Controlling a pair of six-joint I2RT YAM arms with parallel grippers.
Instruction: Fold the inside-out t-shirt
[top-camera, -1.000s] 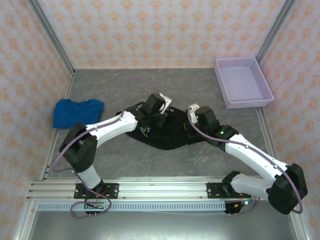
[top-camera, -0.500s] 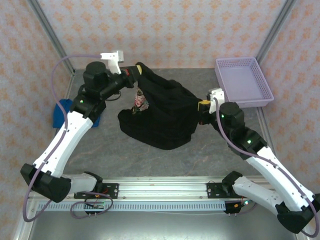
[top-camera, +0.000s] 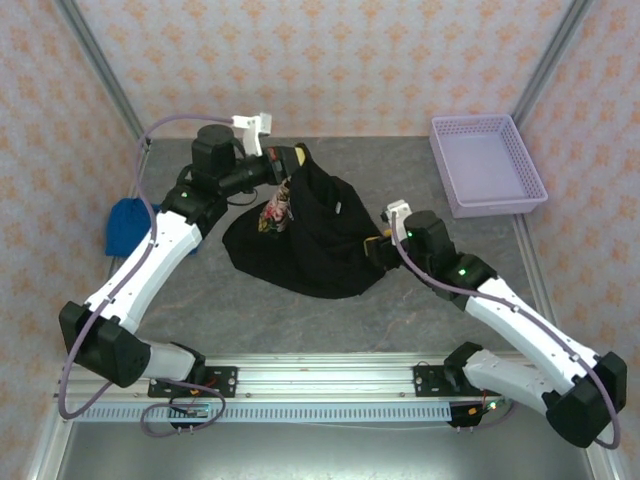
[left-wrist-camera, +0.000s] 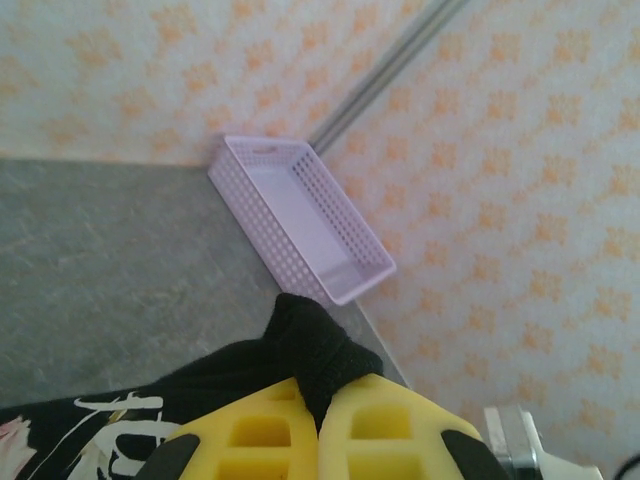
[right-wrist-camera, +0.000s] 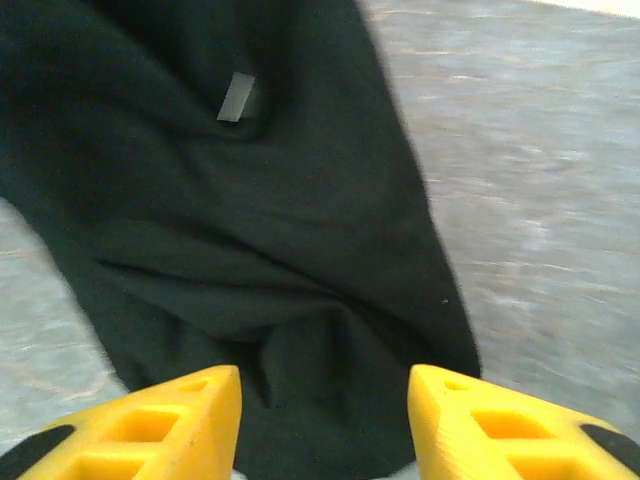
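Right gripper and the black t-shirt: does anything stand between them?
Nothing visible does. The right gripper is open, and the black t-shirt lies directly in front of it. The left gripper is shut on a bunch of the same cloth.

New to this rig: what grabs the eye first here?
The black t-shirt lies mid-table, one bunched edge pinched and held up by the left gripper. The right gripper sits open at the shirt's right edge. A lilac basket stands in the far right corner.
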